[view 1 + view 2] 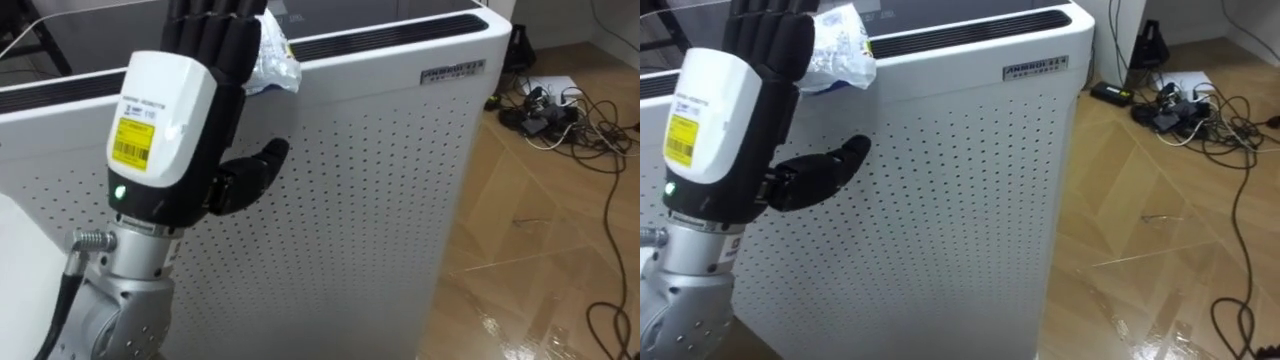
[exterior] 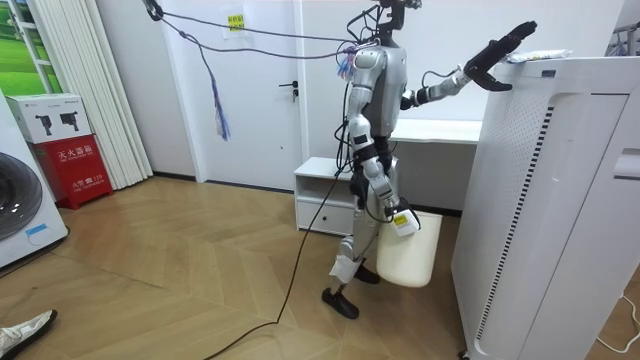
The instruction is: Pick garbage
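Left hand [image 1: 165, 120] open, fingers [image 1: 215, 40] straight, thumb out | crumpled wrapper [image 1: 272, 62] on purifier [image 1: 380, 180] top edge, at 1 o'clock, clear of fingertips | right hand [image 2: 403, 222] low by bin [image 2: 408, 255], farther off

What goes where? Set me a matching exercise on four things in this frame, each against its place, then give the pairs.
1 wrapper
2 cables
3 left hand
4 bin

A on the wooden floor
B low beside the robot's legs
C on top of the white appliance
D raised to the appliance's top edge, fingers straight

Pairs: 1-C, 2-A, 3-D, 4-B.
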Available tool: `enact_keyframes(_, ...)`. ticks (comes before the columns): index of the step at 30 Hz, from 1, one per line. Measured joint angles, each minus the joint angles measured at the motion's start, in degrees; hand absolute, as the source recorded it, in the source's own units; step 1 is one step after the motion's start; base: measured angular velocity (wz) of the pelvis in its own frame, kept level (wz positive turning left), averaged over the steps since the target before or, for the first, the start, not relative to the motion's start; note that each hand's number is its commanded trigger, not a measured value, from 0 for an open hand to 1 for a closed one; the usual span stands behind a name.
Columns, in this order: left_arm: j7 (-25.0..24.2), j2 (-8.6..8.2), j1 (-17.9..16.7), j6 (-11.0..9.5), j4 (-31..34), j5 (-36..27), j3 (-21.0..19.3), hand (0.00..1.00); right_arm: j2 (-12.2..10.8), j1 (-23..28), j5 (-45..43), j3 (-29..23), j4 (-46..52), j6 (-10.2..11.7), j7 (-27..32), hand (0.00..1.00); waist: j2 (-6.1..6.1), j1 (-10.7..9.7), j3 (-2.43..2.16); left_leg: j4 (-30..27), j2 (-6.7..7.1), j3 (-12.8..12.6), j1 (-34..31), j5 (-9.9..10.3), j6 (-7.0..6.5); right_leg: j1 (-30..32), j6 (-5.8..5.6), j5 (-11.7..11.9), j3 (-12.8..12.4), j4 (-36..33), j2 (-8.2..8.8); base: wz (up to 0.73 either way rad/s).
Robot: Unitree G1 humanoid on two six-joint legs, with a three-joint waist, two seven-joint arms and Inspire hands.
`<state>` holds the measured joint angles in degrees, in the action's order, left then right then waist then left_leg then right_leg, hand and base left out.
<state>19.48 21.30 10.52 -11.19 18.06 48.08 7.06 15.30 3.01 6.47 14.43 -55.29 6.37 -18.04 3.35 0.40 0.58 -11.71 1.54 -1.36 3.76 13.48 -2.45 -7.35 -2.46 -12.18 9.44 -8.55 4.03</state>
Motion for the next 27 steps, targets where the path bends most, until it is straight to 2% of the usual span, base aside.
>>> enact_keyframes(4, -0.8, 0.05, 1.8, 0.3, 0.1, 0.4, -0.1, 0.0, 0.2, 0.0, 0.0, 0.0, 0.2, -0.1, 0.6, 1.0, 0.09, 0.3, -0.01, 0.4, -0.03, 0.0, 0.2, 0.0, 0.0, 0.1, 0.0, 0.0, -0.6, -0.1, -0.04, -0.01)
enact_keyframes(7, -1.5, 0.14, 1.8, -0.1, 0.3, 0.4, -0.1, 0.0, 0.5, 0.0, 0.0, 0.0, 0.3, -0.1, 0.7, 1.0, 0.02, 1.4, 0.04, 0.5, 0.03, 0.9, 0.8, 0.0, 0.0, -0.2, 0.0, 0.0, -0.7, -0.1, -0.04, -0.09)
enact_keyframes(9, -1.8, 0.47, 2.0, -0.2, 0.3, 0.4, -0.1, 0.0, 0.5, 0.1, 0.0, 0.0, 0.4, -0.1, 0.9, 1.0, -0.02, 1.3, 0.06, 0.5, 0.13, 1.7, 0.8, 0.0, 0.0, -0.9, 0.0, 0.0, -0.7, -0.1, -0.03, 0.09)
enact_keyframes(20, -4.3, 0.57, 2.9, -0.6, 1.0, 1.5, -0.1, 0.0, 0.5, 0.1, -0.2, 0.0, 0.5, -0.1, 1.0, 1.0, -0.32, 1.6, 0.26, 0.5, 0.1, 1.9, 0.9, 0.0, 0.0, -0.9, 0.0, 0.0, -0.6, -0.1, -0.09, 0.02)
enact_keyframes(27, -6.7, 1.9, 3.6, -0.4, 1.0, 1.2, -0.2, 0.02, 0.5, 0.1, -0.2, 0.0, 0.5, -0.1, 1.0, 1.0, -0.53, 1.7, 0.33, 0.5, 0.08, 1.9, 0.8, 0.0, 0.0, -0.9, 0.0, 0.0, -0.9, -0.1, -0.09, 0.0)
